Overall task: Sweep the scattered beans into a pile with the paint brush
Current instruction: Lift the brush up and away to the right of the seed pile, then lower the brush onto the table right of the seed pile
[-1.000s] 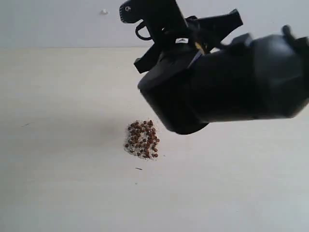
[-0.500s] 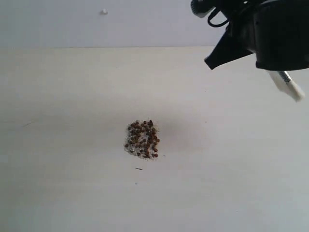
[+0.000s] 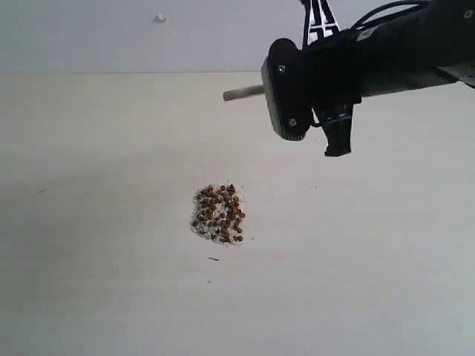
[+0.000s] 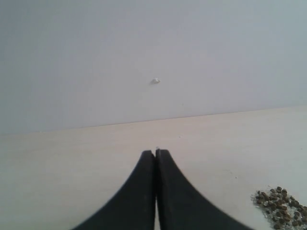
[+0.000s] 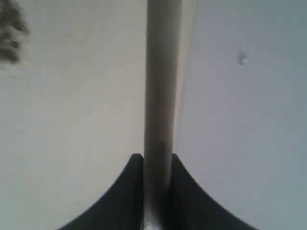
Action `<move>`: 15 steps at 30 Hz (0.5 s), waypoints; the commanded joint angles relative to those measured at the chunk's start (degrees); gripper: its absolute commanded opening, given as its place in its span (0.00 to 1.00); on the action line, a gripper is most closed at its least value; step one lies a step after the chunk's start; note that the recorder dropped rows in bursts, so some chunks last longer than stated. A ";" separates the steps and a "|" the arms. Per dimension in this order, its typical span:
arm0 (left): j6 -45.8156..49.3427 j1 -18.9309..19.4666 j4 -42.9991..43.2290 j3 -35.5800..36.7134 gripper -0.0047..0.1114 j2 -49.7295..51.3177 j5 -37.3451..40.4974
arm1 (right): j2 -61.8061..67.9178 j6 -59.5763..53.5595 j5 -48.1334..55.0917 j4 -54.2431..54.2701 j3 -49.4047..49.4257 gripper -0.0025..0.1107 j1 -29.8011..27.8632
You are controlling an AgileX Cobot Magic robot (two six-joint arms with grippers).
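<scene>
Black arm (image 3: 386,52), silver screws (image 3: 281,68), looped cable (image 3: 375,12); tapered black left end effector (image 4: 155,153).

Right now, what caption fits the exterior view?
Right gripper holds the brush in the air; beans lie in a loose patch on the table.

Beans (image 3: 218,215): tiny round reddish-brown grains mixed with pale whitish crumbs. They are gathered in one compact patch on the table (image 3: 89,297), with pale gaps between them.

Paint brush (image 3: 242,93): its pale handle is clamped between the jaws of my right gripper (image 5: 157,160). I hold it raised clear of the table and roughly level, well apart from the beans. Only a short handle stub shows in the exterior view. My wrist picture is blurred, so the handle's finish appears plain at best.
</scene>
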 commanded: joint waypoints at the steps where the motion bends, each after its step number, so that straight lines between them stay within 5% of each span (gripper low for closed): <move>1: -0.20 -0.05 -0.26 0.14 0.04 -0.29 0.08 | -1.27 29.32 16.24 -4.88 -2.32 0.02 -0.14; 6: -0.20 -0.05 -0.26 0.14 0.04 -0.29 0.08 | -1.38 71.19 30.80 -5.73 -7.19 0.02 -0.53; 8: -0.20 -0.05 -0.26 0.14 0.04 -0.29 0.08 | -1.38 79.20 36.03 -4.69 -7.19 0.02 -1.44; 15: -0.20 -0.05 -0.26 0.14 0.04 -0.29 0.08 | -1.38 83.56 38.36 3.94 -3.45 0.02 -5.96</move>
